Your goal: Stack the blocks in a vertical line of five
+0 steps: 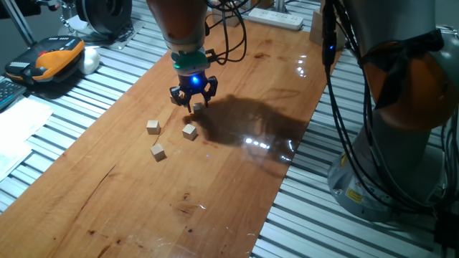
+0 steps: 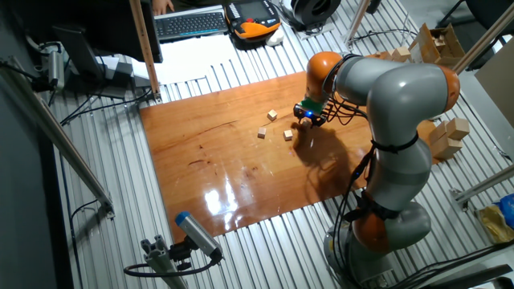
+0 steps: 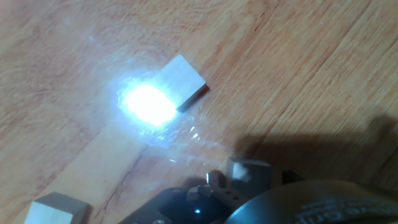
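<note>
Four blocks show in one fixed view, all small pale wood cubes on the brown wooden board (image 1: 237, 179). One block (image 1: 198, 107) lies right under my gripper (image 1: 192, 102), between its spread fingers and seemingly untouched. The other three, a block (image 1: 153, 127), a block (image 1: 189, 131) and a block (image 1: 158, 152), sit loose a little to the left and nearer. The hand view looks down on the block (image 3: 181, 81) beside a bright glare patch, with another block (image 3: 55, 208) at the bottom left corner. The gripper (image 2: 307, 118) is open and holds nothing.
The board lies on a slatted metal table (image 1: 86, 93). A white power strip (image 1: 276, 18) rests at the board's far end. An orange and black device (image 1: 54, 57) and papers (image 1: 18, 132) lie to the left. Larger wooden blocks (image 2: 448, 136) sit beyond the arm.
</note>
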{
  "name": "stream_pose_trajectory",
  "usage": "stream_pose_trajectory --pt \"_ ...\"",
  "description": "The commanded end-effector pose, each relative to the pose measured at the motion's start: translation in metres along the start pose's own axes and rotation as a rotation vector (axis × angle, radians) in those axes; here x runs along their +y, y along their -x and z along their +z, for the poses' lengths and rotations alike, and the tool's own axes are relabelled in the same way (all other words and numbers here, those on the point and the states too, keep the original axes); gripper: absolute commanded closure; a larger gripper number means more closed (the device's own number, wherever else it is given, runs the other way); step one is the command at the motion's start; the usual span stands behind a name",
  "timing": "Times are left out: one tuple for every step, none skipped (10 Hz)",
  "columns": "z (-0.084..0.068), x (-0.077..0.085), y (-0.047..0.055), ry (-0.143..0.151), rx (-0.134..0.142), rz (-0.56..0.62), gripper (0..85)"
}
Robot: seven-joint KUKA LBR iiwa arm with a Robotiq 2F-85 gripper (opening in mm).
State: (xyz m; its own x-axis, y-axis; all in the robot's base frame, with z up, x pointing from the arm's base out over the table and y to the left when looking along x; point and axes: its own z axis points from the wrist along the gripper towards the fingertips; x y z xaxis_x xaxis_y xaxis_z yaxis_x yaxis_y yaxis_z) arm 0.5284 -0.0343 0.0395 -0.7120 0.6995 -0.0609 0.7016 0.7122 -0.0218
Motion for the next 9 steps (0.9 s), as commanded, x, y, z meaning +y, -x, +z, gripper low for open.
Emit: stream_pose_trajectory --pt "0.0000 -0.0001 0.0002 -0.002 -0.001 0.004 34.0" --pt "-0.0001 -0.0003 0.0004 -0.004 -0.003 0.011 34.0" --pt "-0.0003 -0.0005 0.0006 -0.004 -0.003 0.021 34.0" --pt "-0.0005 -0.0007 0.0008 0.000 -0.001 0.034 34.0" --pt "-0.0006 -0.0008 0.0010 0.011 0.005 0.054 34.0" --pt "-0.0010 -0.0017 0.0012 0.014 0.008 0.060 34.0" --pt "-0.0008 -0.0027 0.0014 0.014 0.007 0.060 34.0" --pt "-0.0004 -0.0033 0.0014 0.014 0.007 0.060 34.0" --pt "0.0003 -0.0040 0.0012 0.015 0.007 0.062 34.0"
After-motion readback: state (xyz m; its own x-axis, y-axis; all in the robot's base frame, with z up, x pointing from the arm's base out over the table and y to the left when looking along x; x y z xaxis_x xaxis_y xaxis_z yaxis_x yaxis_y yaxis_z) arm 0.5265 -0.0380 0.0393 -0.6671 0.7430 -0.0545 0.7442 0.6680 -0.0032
